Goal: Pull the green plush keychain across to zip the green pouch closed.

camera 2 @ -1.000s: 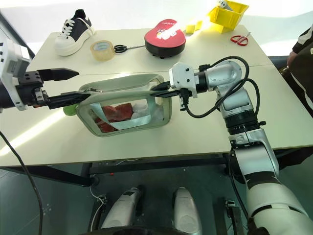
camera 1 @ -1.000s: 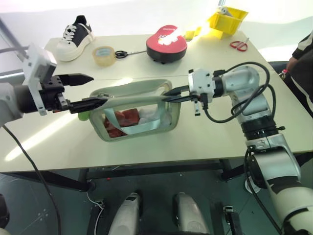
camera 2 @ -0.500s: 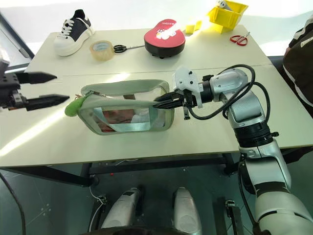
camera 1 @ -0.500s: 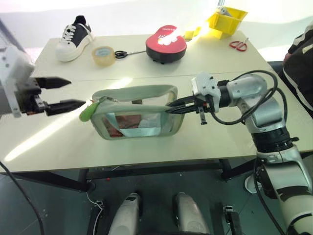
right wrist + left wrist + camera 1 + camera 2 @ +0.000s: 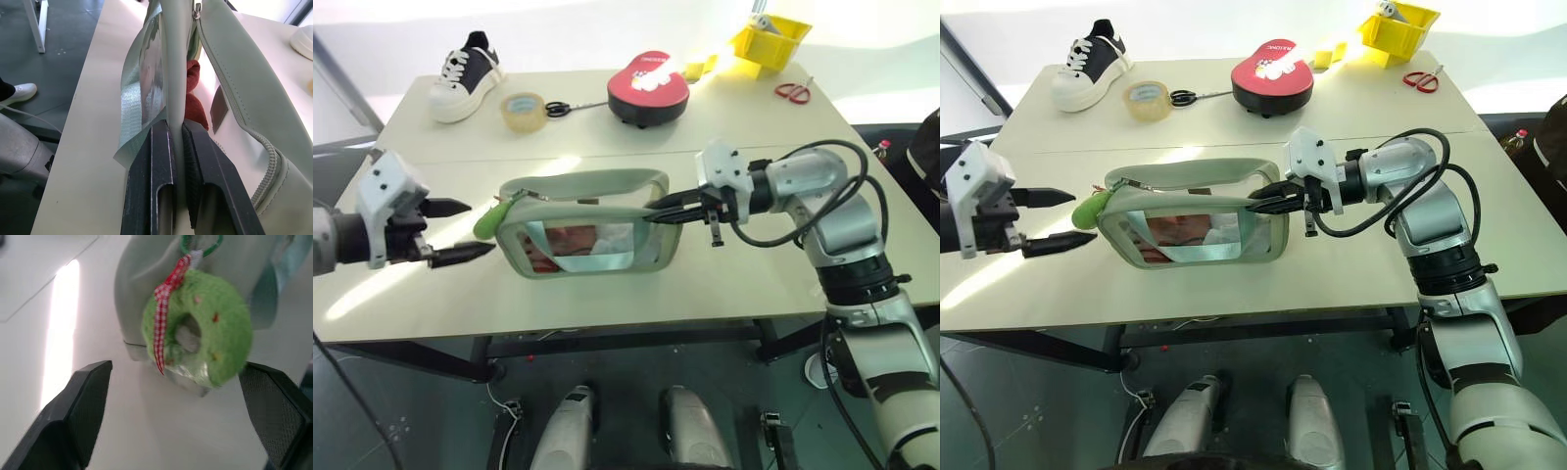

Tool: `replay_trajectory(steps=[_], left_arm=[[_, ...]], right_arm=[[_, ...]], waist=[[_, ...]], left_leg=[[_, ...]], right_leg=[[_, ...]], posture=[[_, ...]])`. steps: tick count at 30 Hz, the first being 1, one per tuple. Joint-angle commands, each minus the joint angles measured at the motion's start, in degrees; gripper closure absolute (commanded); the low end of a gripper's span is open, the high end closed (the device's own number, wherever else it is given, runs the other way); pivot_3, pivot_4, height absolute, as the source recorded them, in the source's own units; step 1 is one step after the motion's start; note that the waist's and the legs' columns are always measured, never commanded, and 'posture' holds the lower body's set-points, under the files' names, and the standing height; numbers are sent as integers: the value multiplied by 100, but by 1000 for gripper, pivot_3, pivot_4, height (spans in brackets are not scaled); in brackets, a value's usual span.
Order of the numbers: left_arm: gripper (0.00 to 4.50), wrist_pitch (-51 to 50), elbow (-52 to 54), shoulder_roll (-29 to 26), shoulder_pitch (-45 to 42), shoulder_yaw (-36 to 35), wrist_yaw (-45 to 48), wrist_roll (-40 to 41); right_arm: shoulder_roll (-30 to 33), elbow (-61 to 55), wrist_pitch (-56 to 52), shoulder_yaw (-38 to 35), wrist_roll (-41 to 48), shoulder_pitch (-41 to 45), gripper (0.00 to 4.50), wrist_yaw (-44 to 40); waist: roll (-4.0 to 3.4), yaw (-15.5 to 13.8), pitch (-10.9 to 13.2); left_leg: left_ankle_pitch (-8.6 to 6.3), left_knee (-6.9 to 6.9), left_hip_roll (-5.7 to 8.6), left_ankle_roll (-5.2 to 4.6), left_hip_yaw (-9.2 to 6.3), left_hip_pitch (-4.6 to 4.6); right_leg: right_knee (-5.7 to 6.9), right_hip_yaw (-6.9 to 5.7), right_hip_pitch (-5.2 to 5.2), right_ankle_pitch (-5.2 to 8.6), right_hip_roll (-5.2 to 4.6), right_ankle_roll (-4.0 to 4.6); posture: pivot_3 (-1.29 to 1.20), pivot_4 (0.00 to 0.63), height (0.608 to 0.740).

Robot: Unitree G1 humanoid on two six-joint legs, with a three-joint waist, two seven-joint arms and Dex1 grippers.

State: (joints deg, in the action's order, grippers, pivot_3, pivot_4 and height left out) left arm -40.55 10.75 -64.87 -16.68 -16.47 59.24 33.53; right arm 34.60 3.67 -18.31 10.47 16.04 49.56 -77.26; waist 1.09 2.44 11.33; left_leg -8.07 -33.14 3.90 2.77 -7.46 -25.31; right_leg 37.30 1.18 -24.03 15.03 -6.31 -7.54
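Note:
The green pouch (image 5: 592, 238) stands upright on the table, with red and white contents behind its clear side. At its left end hangs the green plush keychain (image 5: 489, 221), a fuzzy lime ring (image 5: 200, 333) tied with a red checked ribbon. My left gripper (image 5: 477, 227) is open just left of it. In the left wrist view its fingers (image 5: 73, 416) stand on either side of the charm without touching it. My right gripper (image 5: 656, 213) is shut on the pouch's top rim at the right end.
At the back of the table are a black-and-white shoe (image 5: 465, 73), a tape roll (image 5: 521, 110), black scissors (image 5: 570, 106), a red oval case (image 5: 648, 86), a yellow bin (image 5: 769, 41) and red scissors (image 5: 793, 91). A person (image 5: 928, 137) stands at the right edge.
My left gripper has dropped lower, and its fingers are still wide open. The pouch, tilted a second ago, now stands upright in the right gripper's unchanged hold.

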Motion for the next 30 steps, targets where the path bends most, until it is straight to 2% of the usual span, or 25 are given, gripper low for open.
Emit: replay_trajectory(steps=[1,5,11,16,21,24,27,30], left_arm=[[2394,129,-55,41,-212,-60,-33,-48],[4426,27,-157,25,-440,-164,20,55],[4426,-250,-373,-79,-1258,-205,104,338],[4426,-411,-176,345,-2062,244,37,575],[4426,206,0,667,-2133,1222,204,-133],[4426,783,-193,667,-2018,1575,287,-695],[3431,974,-464,693,-2081,1539,399,-784],[1897,810,-717,623,-2462,1276,379,-684]], right_arm=[[-49,-165,38,-55,96,44,4500,49],[-53,-146,56,-69,74,45,4500,94],[-64,-126,73,-56,58,87,4500,121],[-91,32,222,-68,-24,151,4500,194],[-130,59,285,-15,-51,204,4500,216],[-122,48,297,-36,-65,201,4500,247],[-106,48,278,-63,-85,197,4500,278],[-56,38,283,-66,-90,178,4500,245]], waist=[[0,5,0],[0,10,0],[0,0,0],[0,5,0],[0,18,0],[0,21,0],[0,11,0],[0,11,0]], left_leg=[[0,0,0,0,0,0],[0,1,0,0,0,-1],[0,-1,1,0,-1,-1],[0,-4,3,0,-2,-1],[1,-5,2,0,-1,1],[1,-5,2,0,-1,1],[1,-5,1,0,-1,1],[1,-7,1,-1,-2,1]], right_leg=[[0,0,-1,0,0,0],[2,0,-3,0,0,-1],[1,-2,-1,0,1,-1],[2,-4,2,-1,2,-3],[5,-3,5,-1,5,-3],[5,-1,4,-1,7,-3],[5,-1,4,-1,7,-2],[4,-1,6,-1,7,-2]], posture=[[0,150,740],[0,150,740],[0,150,740],[0,150,740],[0,150,740],[0,150,740],[0,150,740],[0,150,740]])
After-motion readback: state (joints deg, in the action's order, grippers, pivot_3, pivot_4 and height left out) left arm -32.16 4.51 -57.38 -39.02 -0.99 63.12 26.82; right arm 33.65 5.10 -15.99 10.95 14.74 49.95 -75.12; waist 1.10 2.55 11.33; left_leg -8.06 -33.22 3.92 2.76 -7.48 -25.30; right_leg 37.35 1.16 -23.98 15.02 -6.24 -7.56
